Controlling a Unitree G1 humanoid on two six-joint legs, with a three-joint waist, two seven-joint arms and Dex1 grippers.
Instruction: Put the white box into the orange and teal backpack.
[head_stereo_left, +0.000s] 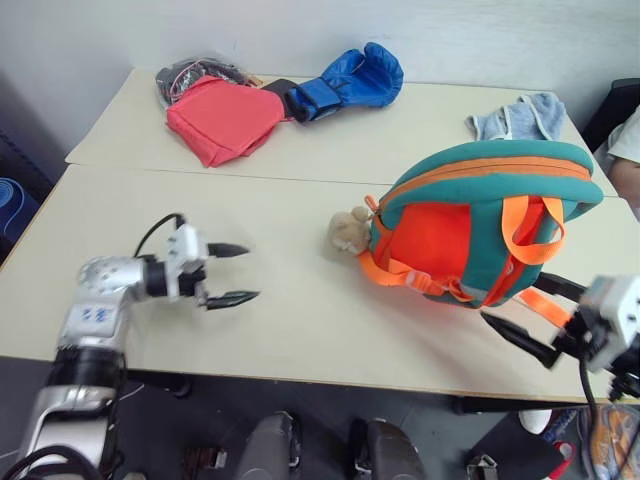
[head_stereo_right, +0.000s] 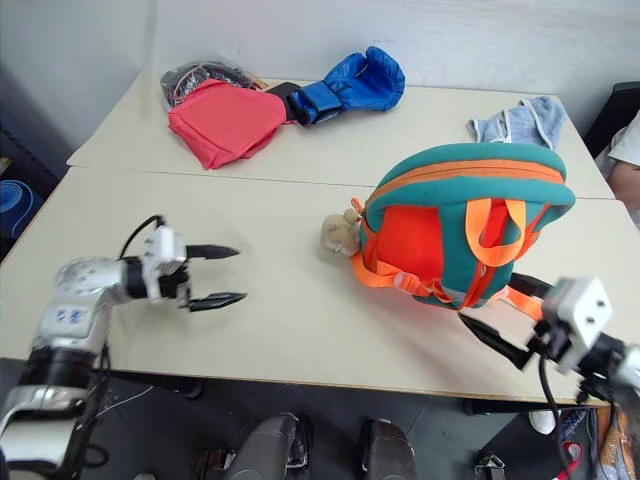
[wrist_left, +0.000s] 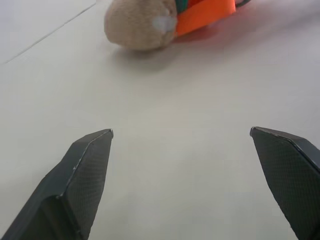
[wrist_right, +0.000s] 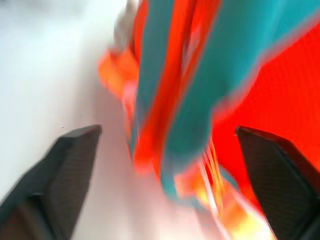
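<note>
The orange and teal backpack (head_stereo_left: 470, 225) stands on the near table at the right, its orange panel and straps facing me and a tan plush animal (head_stereo_left: 347, 232) hanging at its left side. The white box is hidden from view. My left gripper (head_stereo_left: 250, 272) hovers open over bare tabletop, well left of the plush, pointing toward it; the left wrist view shows the plush (wrist_left: 141, 25) beyond the spread fingers (wrist_left: 85, 170). My right gripper (head_stereo_left: 512, 298) is open at the backpack's lower right corner, near a loose orange strap. In the right wrist view the backpack (wrist_right: 200, 75) lies close ahead.
On the far table lie a red cloth bag (head_stereo_left: 222, 118), a blue boxing glove (head_stereo_left: 355, 82), a dark bundle (head_stereo_left: 190, 73) and a light blue cloth (head_stereo_left: 515, 117). A person's sleeve (head_stereo_left: 628, 140) shows at the right edge. A seam (head_stereo_left: 200, 172) separates the two tables.
</note>
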